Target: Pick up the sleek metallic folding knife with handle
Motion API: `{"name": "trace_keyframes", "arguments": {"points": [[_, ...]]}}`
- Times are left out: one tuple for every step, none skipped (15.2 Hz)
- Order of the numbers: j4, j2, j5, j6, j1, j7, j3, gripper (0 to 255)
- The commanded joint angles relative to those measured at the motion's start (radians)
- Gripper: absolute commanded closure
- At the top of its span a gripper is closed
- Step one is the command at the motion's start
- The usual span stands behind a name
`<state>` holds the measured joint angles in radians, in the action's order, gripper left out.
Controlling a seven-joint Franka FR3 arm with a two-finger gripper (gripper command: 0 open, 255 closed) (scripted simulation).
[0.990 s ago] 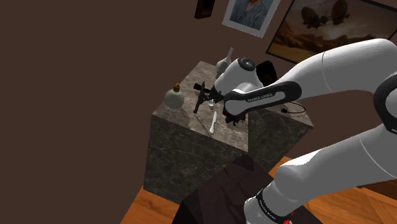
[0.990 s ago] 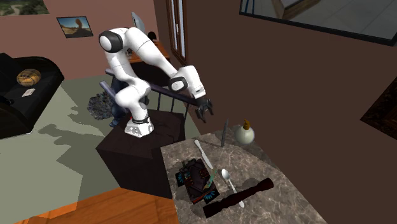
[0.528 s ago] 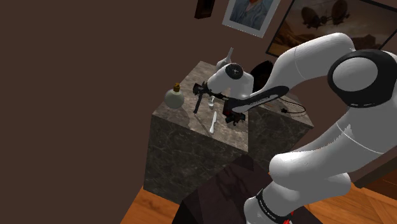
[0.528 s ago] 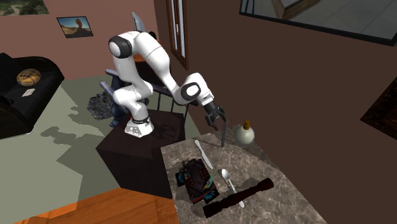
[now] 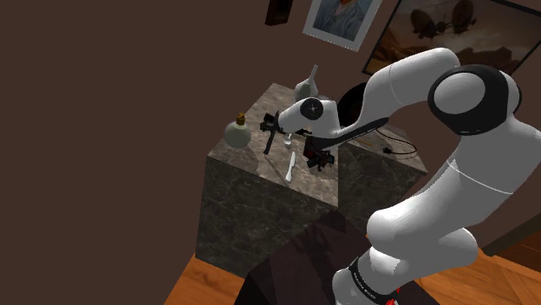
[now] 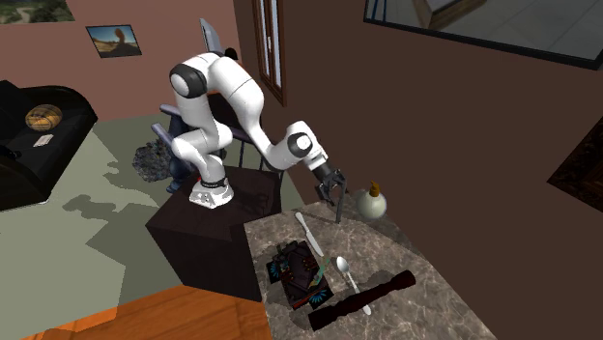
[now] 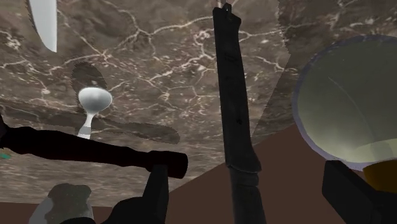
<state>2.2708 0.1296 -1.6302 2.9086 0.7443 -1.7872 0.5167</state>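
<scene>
**Q:** Where is the knife, and how does the claw stand?

**A:** Knife: a slim dark bar on the marble bench, near its edge; in the wrist view one end passes that edge; it stands upright. Claw: fingers spread wide, poised over the knife, which sits between them untouched; nothing held.

**Q:** What could go wrong from here?

**A:** Three likely faults; (a) the flask stands just beside the knife, on one finger's side, so a descent may knock it over; (b) the knife is thin and upright, so the fingertips may tip it, or close too high and slip off; (c) a nudge this near the edge may push the knife off the bench.

**Q:** What else is around?

**A:** Spoon, dark rod and white utensil lie on the other side, apart from the knife; a patterned box sits farther along; none of these appears to bar the approach; the flask alone crowds it.
</scene>
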Motion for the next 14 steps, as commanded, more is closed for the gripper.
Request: {"name": "trace_keyframes", "arguments": {"points": [[-0.008, 0.023, -0.058, -0.009, -0.004, -0.052, -0.002, 0], [-0.008, 0.023, -0.058, -0.009, -0.004, -0.052, -0.002, 0], [-0.008, 0.023, -0.06, -0.01, -0.004, -0.055, -0.002, 255], [-0.007, 0.022, -0.062, -0.009, -0.004, -0.056, -0.002, 255], [-0.007, 0.022, -0.061, -0.009, -0.003, -0.055, -0.002, 255], [-0.007, 0.022, -0.061, -0.009, -0.003, -0.055, -0.002, 255], [-0.007, 0.022, -0.061, -0.009, -0.003, -0.055, -0.002, 255], [-0.007, 0.022, -0.061, -0.009, -0.003, -0.055, -0.002, 255], [-0.007, 0.022, -0.061, -0.009, -0.003, -0.055, -0.002, 255], [-0.007, 0.022, -0.062, -0.009, -0.003, -0.055, -0.002, 255], [-0.007, 0.022, -0.062, -0.009, -0.003, -0.055, -0.002, 255], [-0.008, 0.023, -0.058, -0.009, -0.004, -0.052, -0.002, 255], [-0.004, 0.01, -0.028, -0.004, -0.002, -0.025, -0.001, 255], [0.0, -0.002, 0.003, 0.002, 0.001, 0.004, -0.001, 255]]}}
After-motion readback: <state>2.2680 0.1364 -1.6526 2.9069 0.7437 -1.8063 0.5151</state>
